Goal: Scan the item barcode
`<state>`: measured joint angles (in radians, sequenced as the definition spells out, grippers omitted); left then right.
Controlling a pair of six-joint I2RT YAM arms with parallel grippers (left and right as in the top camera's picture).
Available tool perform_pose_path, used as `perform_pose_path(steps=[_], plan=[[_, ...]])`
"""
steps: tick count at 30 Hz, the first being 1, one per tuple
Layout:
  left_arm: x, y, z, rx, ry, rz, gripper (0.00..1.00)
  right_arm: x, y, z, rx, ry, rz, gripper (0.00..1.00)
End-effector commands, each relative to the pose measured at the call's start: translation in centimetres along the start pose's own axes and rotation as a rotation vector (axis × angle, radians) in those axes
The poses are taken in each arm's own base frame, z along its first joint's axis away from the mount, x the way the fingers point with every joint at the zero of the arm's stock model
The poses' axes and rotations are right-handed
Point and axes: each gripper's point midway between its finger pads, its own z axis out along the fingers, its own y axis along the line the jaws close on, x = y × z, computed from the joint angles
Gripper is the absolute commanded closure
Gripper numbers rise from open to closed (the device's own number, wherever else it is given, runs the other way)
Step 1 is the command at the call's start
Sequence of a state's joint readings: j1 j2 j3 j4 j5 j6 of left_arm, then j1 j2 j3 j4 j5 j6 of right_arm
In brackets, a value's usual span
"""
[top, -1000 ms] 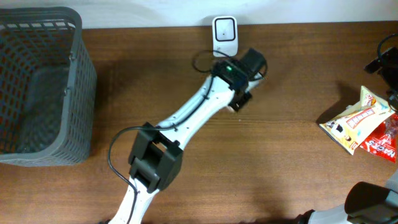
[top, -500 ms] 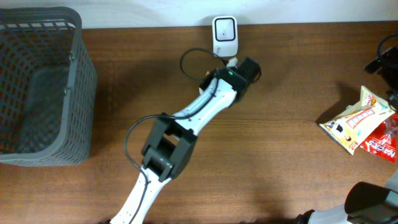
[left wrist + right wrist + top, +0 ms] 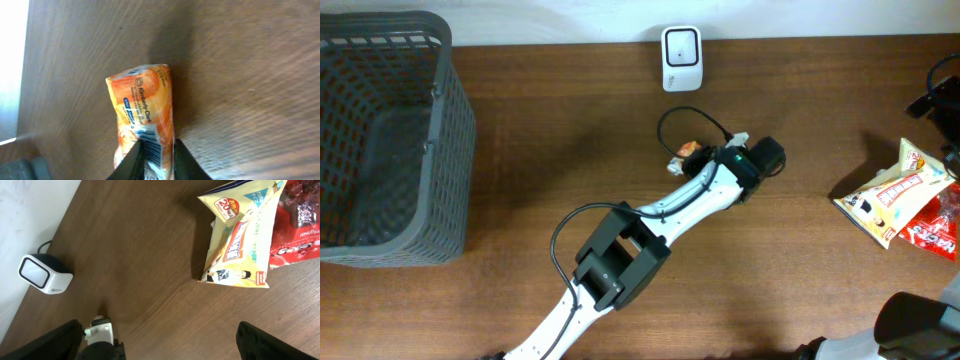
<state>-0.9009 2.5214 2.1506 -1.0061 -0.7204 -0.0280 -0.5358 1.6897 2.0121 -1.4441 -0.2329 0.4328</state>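
A: Where is the packet (image 3: 142,110)?

B: Near the middle of the table (image 3: 800,280), in front of the scanner (image 3: 680,58) and clear of it. It is orange, and the wrist view shows a barcode on its upper face, at the end nearest the camera.

A: Does the left gripper (image 3: 154,150) have it?

B: 1 of its 2 fingers (image 3: 132,162) is over the barcode end, the other just past the packet's edge and very close. I cannot tell whether they pinch the packet or are only close to it. I also cannot tell whether the packet rests on the wood or sits just above it; its shadow falls right beside it.

A: And the right gripper (image 3: 157,330)?

B: Jaws spread wide, nothing between them, only bare table below. It hangs over the right part of the table.

A: What else is there?

B: 2 snack bags lie at the right edge: a yellow bag (image 3: 892,192) and a red bag (image 3: 935,228), touching each other and well apart from the packet. A grey basket (image 3: 450,130) stands at the far left. The scanner is white, at the back edge, with its window showing from above.
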Motion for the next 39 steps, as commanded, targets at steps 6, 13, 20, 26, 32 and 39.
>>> perform_pose_path(steps=[6, 13, 20, 26, 32, 39], plan=[[-0.2, -0.5, -0.3, 0.094, 0.004, -0.026, 0.70, 0.0, 0.0, 0.1, 0.007, -0.001, -0.014, 0.02], [-2.7, 2.7, -3.1, 0.096, -0.058, -0.090, 0.68, 0.0, 0.0, 0.1, 0.007, 0.000, -0.015, 0.02], [-2.2, 7.2, -2.2, 0.164, -0.014, -0.163, 0.64, 0.0, 0.0, 0.1, 0.008, -0.001, -0.014, 0.02], [1.3, 8.6, 2.6, 0.464, 0.117, -0.294, 0.68, 0.0, 0.0, 0.1, 0.008, -0.001, -0.015, 0.02], [2.0, 7.6, 2.7, 0.874, 0.085, -0.341, 0.74, 0.0, 0.0, 0.1, 0.008, -0.001, -0.014, 0.02], [1.4, 5.7, 0.8, 1.081, 0.037, -0.333, 0.81, 0.0, 0.0, 0.1, 0.007, -0.001, -0.014, 0.02]])
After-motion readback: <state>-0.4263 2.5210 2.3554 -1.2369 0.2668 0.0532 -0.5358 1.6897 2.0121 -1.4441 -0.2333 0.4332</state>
